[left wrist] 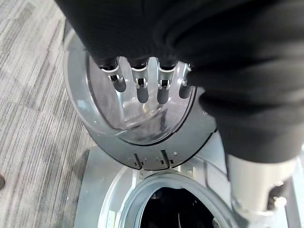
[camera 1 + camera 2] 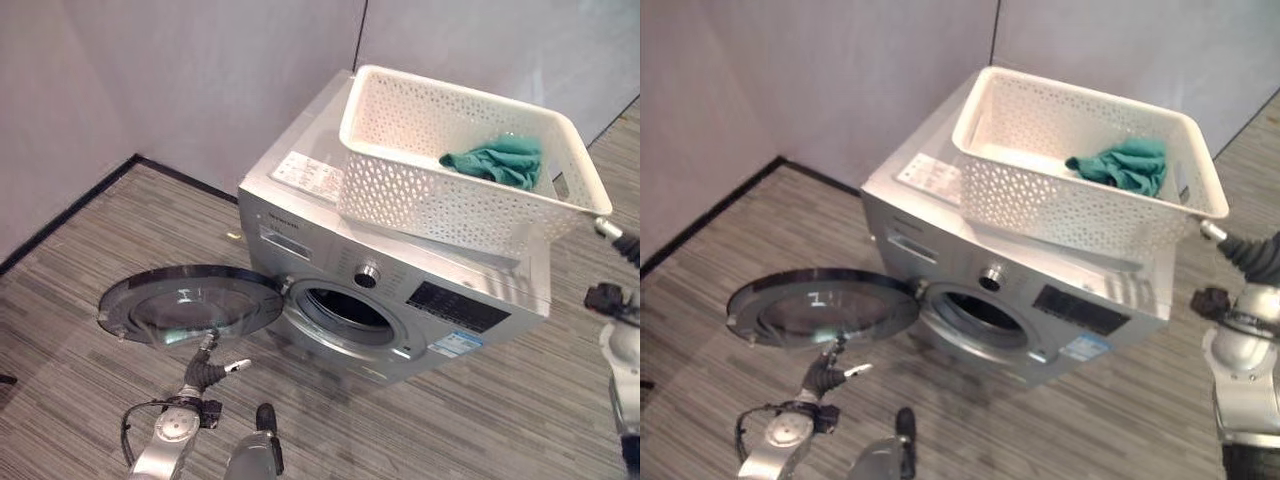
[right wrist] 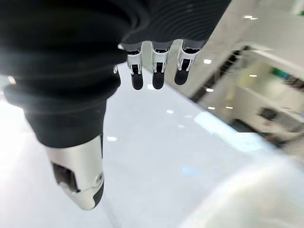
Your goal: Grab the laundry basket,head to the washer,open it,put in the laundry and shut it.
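Note:
A white perforated laundry basket sits on top of the silver washer, with a teal cloth lying in its right end. The washer's round door is swung wide open to the left, leaving the dark drum opening exposed. My left hand is at the door's near edge, its straight fingers against the glass. My right hand hovers at the basket's right corner, open and holding nothing, its fingers pointing up at a ceiling.
The washer stands in a corner between grey walls, with a black baseboard along the left wall. Striped grey floor spreads in front and to the left, under the open door.

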{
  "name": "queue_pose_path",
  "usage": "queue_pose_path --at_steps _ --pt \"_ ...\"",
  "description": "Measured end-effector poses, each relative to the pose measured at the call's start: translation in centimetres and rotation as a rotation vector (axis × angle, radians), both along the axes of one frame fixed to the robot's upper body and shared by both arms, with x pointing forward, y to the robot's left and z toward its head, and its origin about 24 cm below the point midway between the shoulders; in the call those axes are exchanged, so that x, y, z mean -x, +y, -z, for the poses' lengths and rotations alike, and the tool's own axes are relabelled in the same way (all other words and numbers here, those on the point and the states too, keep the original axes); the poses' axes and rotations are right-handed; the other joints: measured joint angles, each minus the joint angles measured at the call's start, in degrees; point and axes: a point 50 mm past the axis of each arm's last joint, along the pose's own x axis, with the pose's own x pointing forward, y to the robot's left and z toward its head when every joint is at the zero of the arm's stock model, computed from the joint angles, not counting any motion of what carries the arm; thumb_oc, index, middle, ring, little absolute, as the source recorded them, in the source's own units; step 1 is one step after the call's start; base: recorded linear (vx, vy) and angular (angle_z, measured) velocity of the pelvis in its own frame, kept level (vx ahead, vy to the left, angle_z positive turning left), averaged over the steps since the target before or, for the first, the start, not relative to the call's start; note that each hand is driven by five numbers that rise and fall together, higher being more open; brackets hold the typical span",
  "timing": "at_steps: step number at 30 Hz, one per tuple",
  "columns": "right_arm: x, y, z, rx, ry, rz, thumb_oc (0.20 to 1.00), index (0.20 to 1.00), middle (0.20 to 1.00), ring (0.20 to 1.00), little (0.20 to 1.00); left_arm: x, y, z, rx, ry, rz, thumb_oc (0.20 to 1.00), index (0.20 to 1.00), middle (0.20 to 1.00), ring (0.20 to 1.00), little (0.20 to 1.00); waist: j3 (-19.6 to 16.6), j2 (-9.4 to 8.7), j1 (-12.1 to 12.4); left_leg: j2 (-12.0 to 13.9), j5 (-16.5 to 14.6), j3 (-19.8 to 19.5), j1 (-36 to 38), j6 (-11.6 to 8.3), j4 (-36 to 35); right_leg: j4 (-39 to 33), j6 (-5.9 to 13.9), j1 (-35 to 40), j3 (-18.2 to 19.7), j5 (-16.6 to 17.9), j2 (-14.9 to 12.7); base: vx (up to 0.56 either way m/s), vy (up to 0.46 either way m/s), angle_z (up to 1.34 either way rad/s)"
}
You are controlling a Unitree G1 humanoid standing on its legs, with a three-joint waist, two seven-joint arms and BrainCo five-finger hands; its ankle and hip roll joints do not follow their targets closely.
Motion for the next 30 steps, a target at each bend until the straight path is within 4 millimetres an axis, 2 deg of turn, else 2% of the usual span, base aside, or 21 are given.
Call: queue_pose_path --at_steps 1,2,3,4,5,6,7,9,10,11,13,14,16,19,20,21,22,25,27,30 --pt "-0.3 0.0 -1.1 0.041 -0.019 0.0 1.0 1.0 1.0 1.0 1.0 0.2 0.0 0.2 0.003 0.01 0.005 1.0 1.0 1.0 1.0 1.0 -0.2 -0.45 -0.1 -0.8 -1.0 0.0 0.8 2.1 1.9 6.2 1.93 -0.7 2.1 1.6 -1.2 0.14 0.208 0.2" --pt "-0.9 0.3 -2.4 0.077 -0.038 -0.018 1.0 1.0 1.0 1.0 1.0 0.1 -0.1 0.1 -0.001 0.012 0.015 1.0 1.0 1.0 1.0 1.0 0.4 0.52 -0.3 -0.7 -2.8 -0.1 0.7 3.0 3.7 11.8 2.61 -3.4 3.9 2.3 -1.9 0.12 0.16 0.14" --pt "-1.3 0.7 -3.3 0.112 -0.05 -0.035 1.0 1.0 1.0 1.0 1.0 0.1 -0.2 0.2 -0.006 0.023 0.028 1.0 1.0 1.0 1.0 1.0 0.6 0.68 -0.6 -0.8 -3.6 -0.3 0.7 2.85 4.1 15.5 2.84 -5.7 5.3 4.3 -2.3 0.14 0.13 0.08" --pt "-2.3 1.4 -5.2 0.176 -0.064 -0.069 1.0 1.0 1.0 1.0 1.0 -0.1 -0.5 0.2 -0.003 0.025 0.049 1.0 1.0 1.0 1.0 1.0 1.8 2.2 -1.0 -0.7 -3.7 -1.4 1.4 3.93 3.8 22.2 3.48 -9.7 8.2 12.6 -1.4 0.16 0.078 0.26" --pt "-3.3 2.0 -7.1 0.263 -0.035 -0.105 1.0 1.0 1.0 1.0 1.0 -0.4 -0.6 0.0 -0.01 0.026 0.082 1.0 1.0 1.0 1.0 1.0 3.1 3.87 -1.0 -0.2 -3.3 -2.7 3.6 4.74 1.8 28.3 4.09 -14.7 9.5 18.6 -1.0 0.17 0.041 0.27" --pt "-3.8 2.1 -8.3 0.339 0.012 -0.111 1.0 1.0 1.0 1.0 1.0 -0.5 -0.5 -0.1 -0.009 0.023 0.08 1.0 1.0 1.0 1.0 1.0 3.5 4.17 -0.4 -0.2 -3.1 -2.7 5.1 4.87 0.7 29.7 3.18 -16.8 9.1 14.4 -1.3 0.15 -0.016 0.31" --pt "-3.9 1.9 -9.2 0.381 0.03 -0.105 1.0 1.0 1.0 1.0 1.0 -0.6 -0.4 -0.2 -0.007 0.017 0.073 1.0 1.0 1.0 1.0 1.0 3.4 4.03 0.2 -0.2 -2.9 -3.3 6.1 4.65 0.1 28.2 3.02 -17.6 8.7 11.8 -1.2 0.15 -0.055 0.36" --pt "-4.3 1.7 -10.5 0.392 0.058 -0.116 1.0 1.0 1.0 1.0 1.0 -0.5 0.0 -0.2 -0.009 0.019 0.062 1.0 1.0 1.0 1.0 1.0 3.4 3.3 0.1 -1.1 -2.8 -5.5 8.0 4.6 -1.4 20.7 2.82 -17.6 7.5 8.8 -1.4 0.17 -0.126 0.53" --pt "-4.5 1.4 -10.9 0.407 0.086 -0.116 1.0 1.0 1.0 1.0 1.0 -0.5 0.0 -0.2 -0.009 0.02 0.068 1.0 1.0 1.0 1.0 1.0 3.4 3.2 0.0 -1.3 -2.7 -6.2 8.5 4.44 -2.1 15.8 2.46 -16.8 7.0 8.3 -1.3 0.11 -0.119 0.72" --pt "-4.6 0.5 -11.6 0.406 0.156 -0.11 1.0 1.0 1.0 1.0 1.0 -0.5 0.2 -0.3 -0.011 0.026 0.083 1.0 1.0 1.0 1.0 1.0 3.3 2.35 0.1 -2.2 -2.5 -8.6 9.5 3.4 -3.3 2.8 1.97 -15.1 6.9 7.9 -1.2 0.11 -0.118 0.73" --pt "-4.8 -0.3 -11.7 0.368 0.198 -0.109 1.0 1.0 1.0 1.0 1.0 -0.5 0.7 -0.4 -0.028 0.034 0.094 1.0 1.0 1.0 1.0 1.0 2.9 1.19 -0.2 -2.8 -2.0 -9.7 9.8 3.72 -4.0 -8.1 2.82 -13.8 7.2 9.1 -1.3 0.13 -0.17 0.81" --pt "-4.6 -1.5 -10.8 0.333 0.3 -0.118 1.0 1.0 1.0 1.0 1.0 -0.5 0.7 -0.2 -0.029 0.044 0.095 1.0 1.0 1.0 1.0 1.0 3.0 0.49 -1.1 -3.2 -2.7 -13.4 11.3 2.16 -4.7 -14.3 2.69 -11.6 7.5 11.4 -0.9 0.14 -0.213 1.03" --pt "-4.0 -3.4 -9.4 0.339 0.484 -0.079 1.0 1.0 1.0 1.0 1.0 -0.3 0.8 -0.2 -0.029 0.05 0.105 1.0 1.0 1.0 1.0 1.0 2.4 -0.41 -2.2 -3.6 -2.7 -16.2 11.6 2.16 -4.6 -22.0 2.74 -5.0 9.5 12.0 -1.1 0.08 -0.142 0.86" --pt "-3.3 -4.7 -9.2 0.32 0.598 -0.068 1.0 1.0 1.0 1.0 1.0 -0.3 0.8 0.0 -0.029 0.065 0.122 1.0 1.0 1.0 1.0 1.0 2.5 -1.48 -3.7 -3.6 -2.6 -17.0 11.2 2.02 -4.8 -25.8 2.54 -2.5 10.5 11.9 -1.1 0.09 -0.12 0.29" --pt "-2.7 -5.2 -8.5 0.313 0.674 -0.083 1.0 1.0 1.0 1.0 1.0 0.1 0.5 0.4 -0.008 0.082 0.13 1.0 1.0 1.0 1.0 1.0 2.4 -1.54 -4.5 -2.9 -1.9 -16.4 12.1 0.89 -6.0 -25.8 2.3 -1.8 10.1 11.7 -0.5 0.13 -0.103 0.12" --pt "-2.5 -5.3 -8.1 0.31 0.711 -0.095 1.0 1.0 1.0 1.0 1.0 0.2 0.3 0.4 0.001 0.084 0.137 1.0 1.0 1.0 1.0 1.0 2.4 -1.49 -4.7 -2.5 -1.7 -16.2 12.8 0.66 -6.9 -25.8 2.31 -1.5 9.8 11.7 0.0 0.12 -0.092 -0.03" --pt "-1.8 -5.8 -6.6 0.292 0.805 -0.116 1.0 1.0 1.0 1.0 1.0 0.8 0.2 0.7 0.014 0.103 0.146 1.0 1.0 1.0 1.0 1.0 2.1 -1.69 -5.0 -1.4 -1.7 -16.1 14.4 0.57 -8.6 -25.8 2.49 -1.0 8.9 11.6 1.1 0.06 -0.054 -0.14" --pt "-0.6 -6.2 -6.0 0.301 0.893 -0.128 1.0 1.0 1.0 1.0 1.0 1.7 0.2 1.2 0.027 0.135 0.155 1.0 1.0 1.0 1.0 1.0 1.4 -3.33 -7.0 -1.6 -2.1 -15.5 14.5 -0.73 -9.9 -25.8 2.84 -1.7 8.9 10.0 0.7 0.08 -0.067 -0.12" --pt "0.4 -5.7 -6.1 0.349 0.96 -0.14 1.0 1.0 1.0 1.0 1.0 2.6 0.3 1.6 0.039 0.163 0.157 1.0 1.0 1.0 1.0 1.0 0.6 -4.39 -7.9 -1.6 -2.2 -14.7 15.3 -1.13 -10.7 -25.8 3.33 -1.7 8.9 9.2 0.6 0.1 -0.073 -0.19" --pt "1.2 -4.8 -6.4 0.401 0.99 -0.17 1.0 1.0 1.0 1.0 1.0 3.7 0.6 2.1 0.044 0.198 0.152 1.0 1.0 1.0 1.0 1.0 -1.3 -5.8 -9.6 -1.6 -2.6 -14.4 15.3 -0.98 -11.3 -25.8 2.9 -1.9 9.1 7.8 0.6 0.06 -0.049 -0.11"
